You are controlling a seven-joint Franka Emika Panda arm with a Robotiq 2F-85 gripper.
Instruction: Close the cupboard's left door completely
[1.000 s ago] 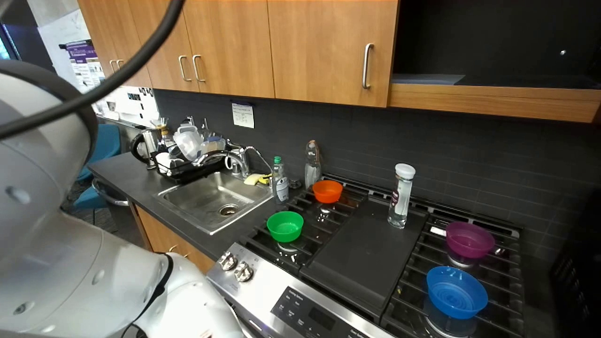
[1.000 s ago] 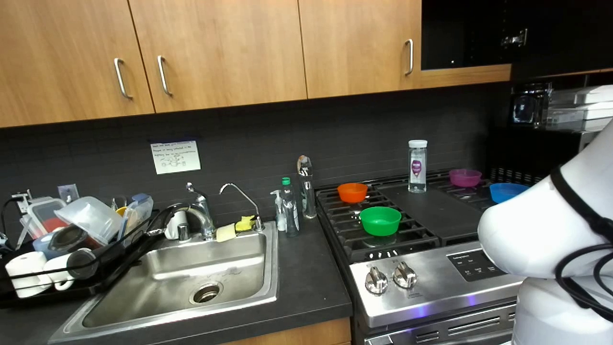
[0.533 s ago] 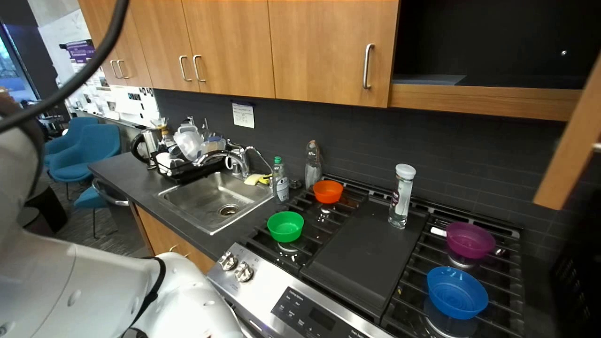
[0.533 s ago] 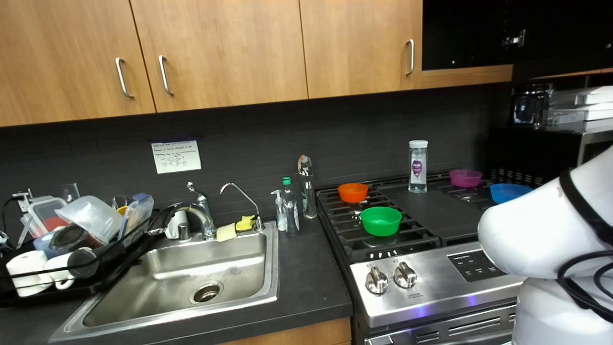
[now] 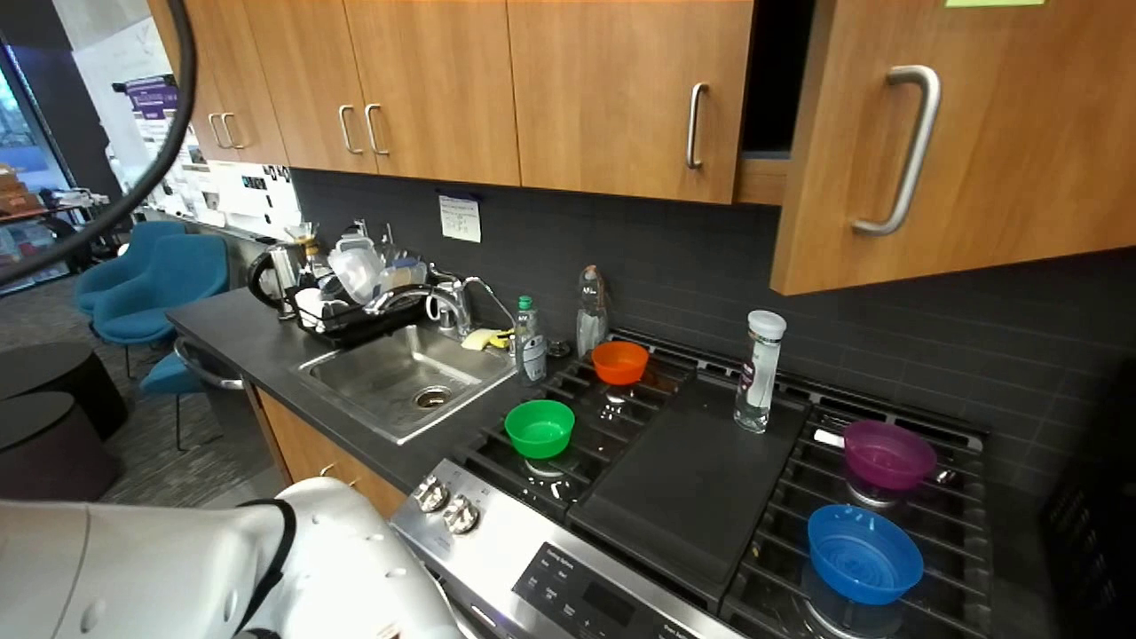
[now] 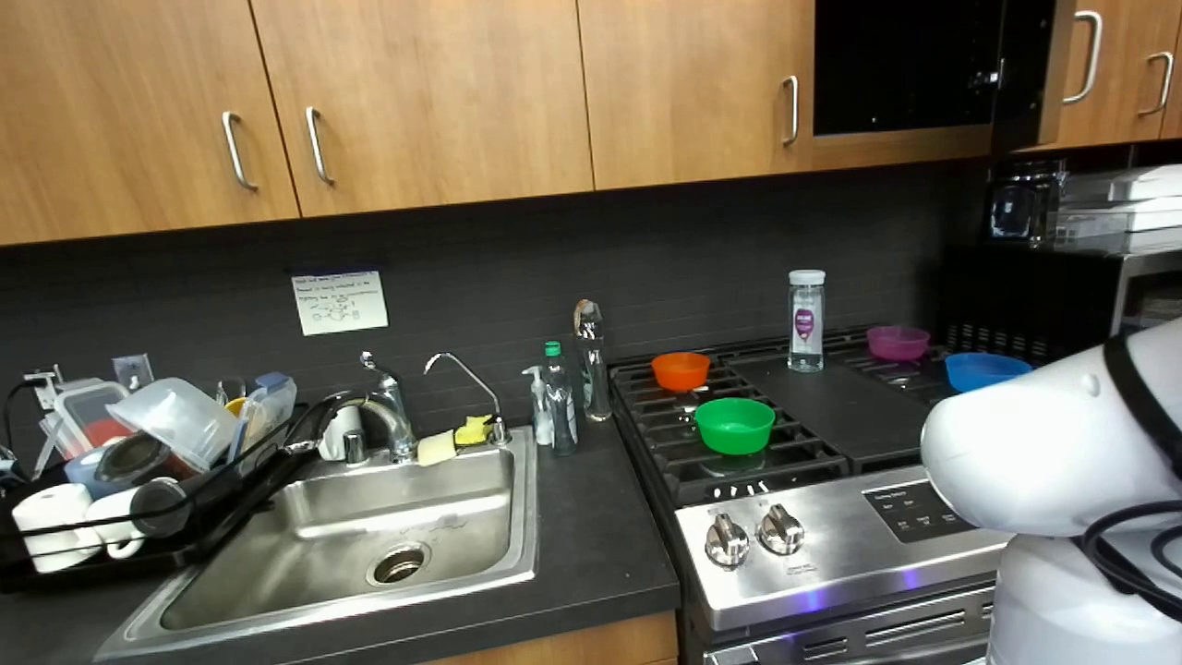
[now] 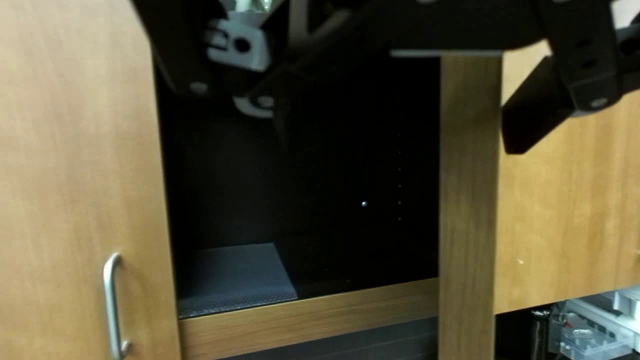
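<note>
Left door (image 5: 621, 98): apparently flush, its closing judged complete. Right door (image 5: 1003, 151): stands ajar, likely the closing outstanding. Gripper (image 7: 398, 145): spread wide, with nothing visibly held.

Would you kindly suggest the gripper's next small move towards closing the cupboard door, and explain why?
I'd probably have the open gripper nudge the open cupboard door inward from its handle side. The black interior shows in all three views, so the door isn't shut, and in the wrist view one finger appears right of the door's edge; contact can't be confirmed.
</note>
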